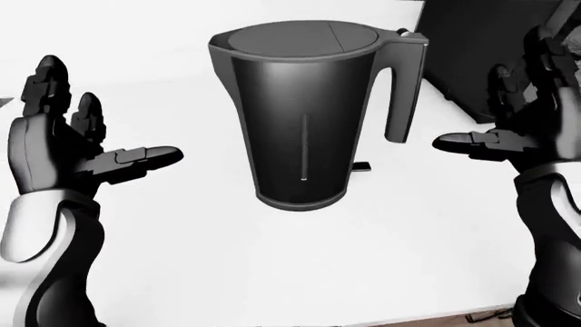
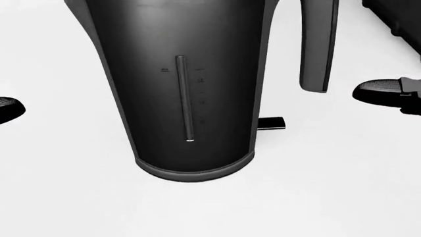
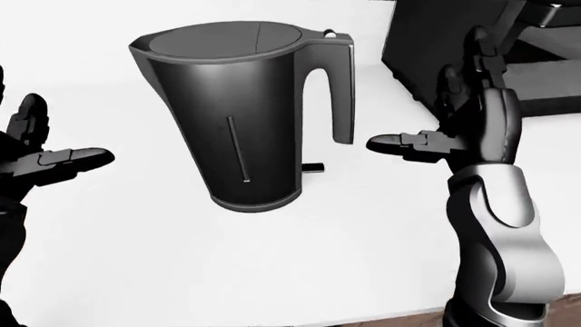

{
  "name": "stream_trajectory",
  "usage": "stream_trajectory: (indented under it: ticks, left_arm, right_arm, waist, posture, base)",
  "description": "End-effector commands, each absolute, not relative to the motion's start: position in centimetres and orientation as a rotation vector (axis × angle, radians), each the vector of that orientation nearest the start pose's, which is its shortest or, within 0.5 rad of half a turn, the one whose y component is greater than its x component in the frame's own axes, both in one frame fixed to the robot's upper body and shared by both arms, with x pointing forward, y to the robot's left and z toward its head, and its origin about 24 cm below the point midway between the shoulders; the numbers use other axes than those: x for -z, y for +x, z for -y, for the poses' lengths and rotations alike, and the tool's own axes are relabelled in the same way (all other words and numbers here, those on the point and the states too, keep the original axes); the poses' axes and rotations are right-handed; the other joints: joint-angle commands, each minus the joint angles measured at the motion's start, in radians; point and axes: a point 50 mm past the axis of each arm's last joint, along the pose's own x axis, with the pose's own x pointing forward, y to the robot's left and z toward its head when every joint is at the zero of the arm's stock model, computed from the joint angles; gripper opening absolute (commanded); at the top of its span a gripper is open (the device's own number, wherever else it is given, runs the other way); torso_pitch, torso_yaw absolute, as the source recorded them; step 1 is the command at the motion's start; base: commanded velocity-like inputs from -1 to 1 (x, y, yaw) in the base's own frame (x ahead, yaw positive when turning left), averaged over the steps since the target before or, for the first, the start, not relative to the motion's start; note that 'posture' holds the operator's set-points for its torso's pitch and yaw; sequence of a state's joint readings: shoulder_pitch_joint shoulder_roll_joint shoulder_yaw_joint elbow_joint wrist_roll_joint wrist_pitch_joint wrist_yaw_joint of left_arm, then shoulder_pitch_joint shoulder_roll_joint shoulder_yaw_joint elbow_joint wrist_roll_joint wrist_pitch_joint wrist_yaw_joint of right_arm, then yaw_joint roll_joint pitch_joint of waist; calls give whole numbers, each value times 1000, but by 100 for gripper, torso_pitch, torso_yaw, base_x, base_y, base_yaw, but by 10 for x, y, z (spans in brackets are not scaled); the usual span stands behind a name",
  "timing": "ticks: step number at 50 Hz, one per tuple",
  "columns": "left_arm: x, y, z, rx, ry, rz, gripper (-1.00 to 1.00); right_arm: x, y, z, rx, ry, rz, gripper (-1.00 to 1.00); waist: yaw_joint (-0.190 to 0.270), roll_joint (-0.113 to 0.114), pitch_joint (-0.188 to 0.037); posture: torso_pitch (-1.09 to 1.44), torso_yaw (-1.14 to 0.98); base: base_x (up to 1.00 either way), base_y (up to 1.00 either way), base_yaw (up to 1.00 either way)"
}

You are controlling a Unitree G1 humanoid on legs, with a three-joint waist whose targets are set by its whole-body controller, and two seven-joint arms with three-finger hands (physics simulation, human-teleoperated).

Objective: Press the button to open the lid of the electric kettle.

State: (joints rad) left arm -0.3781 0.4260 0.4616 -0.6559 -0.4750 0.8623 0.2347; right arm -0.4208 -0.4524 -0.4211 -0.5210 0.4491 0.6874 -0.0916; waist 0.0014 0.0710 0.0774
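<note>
A dark grey electric kettle [image 1: 304, 116] stands upright on a white counter [image 1: 272, 272], lid [image 1: 300, 37] shut, handle [image 1: 404, 88] to the right. A small button [image 3: 327, 33] shows at the top of the handle. My left hand [image 1: 73, 133] is open, to the left of the kettle and apart from it. My right hand [image 3: 454, 109] is open, to the right of the handle, thumb pointing toward it without touching. The head view shows the kettle's lower body [image 2: 187, 98] and my thumb tips.
A large black appliance [image 1: 481, 48] stands at the top right, behind my right hand. A small black switch tab [image 1: 362, 165] sticks out at the kettle's base. The counter's near edge [image 1: 427, 320] runs along the bottom of the left-eye view.
</note>
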Motion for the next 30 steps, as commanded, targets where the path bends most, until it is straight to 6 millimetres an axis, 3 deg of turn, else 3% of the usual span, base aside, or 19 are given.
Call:
stream_trajectory:
  ticks: [1,3,4,6,7,8,11,30]
  left_arm:
    - [-268,235,-246,-276,-1,417,100]
    - [-270,234,-246,-283,1,429,100]
    - [-271,234,-246,-283,-1,431,100]
    - [-272,234,-244,-280,13,436,100]
    - [-273,234,-243,-279,16,440,100]
    - [-273,234,-244,-286,50,448,100]
    - [-270,234,-244,-286,63,435,100]
    - [-271,229,-243,-245,22,444,100]
  right_arm:
    - [-268,252,253,203,-26,462,100]
    - [-270,252,256,218,-18,465,100]
    - [-271,253,257,227,-17,467,100]
    - [-272,253,260,242,-16,467,100]
    - [-273,254,262,254,-17,467,100]
    - [-273,254,263,259,-18,468,100]
    - [-271,254,265,267,-33,464,100]
    - [-270,254,267,272,-42,448,100]
  waist:
    - [-15,-13,-25]
    - [-1,-30,-47]
    - [1,-37,-42]
    - [15,-83,-32]
    - [26,-95,-32]
    - [28,-74,-28]
    - [15,-74,-37]
    - [3,-72,-39]
  posture:
    - [0,0]
    - [0,0]
    - [0,0]
    - [0,0]
    - [0,0]
    - [0,0]
    - [0,0]
    - [0,0]
  base:
    - [0,0,0]
    - [0,0,0]
    - [0,0,0]
    - [0,0,0]
    - [0,0,0]
    - [0,0,0]
    - [0,0,0]
    - [0,0,0]
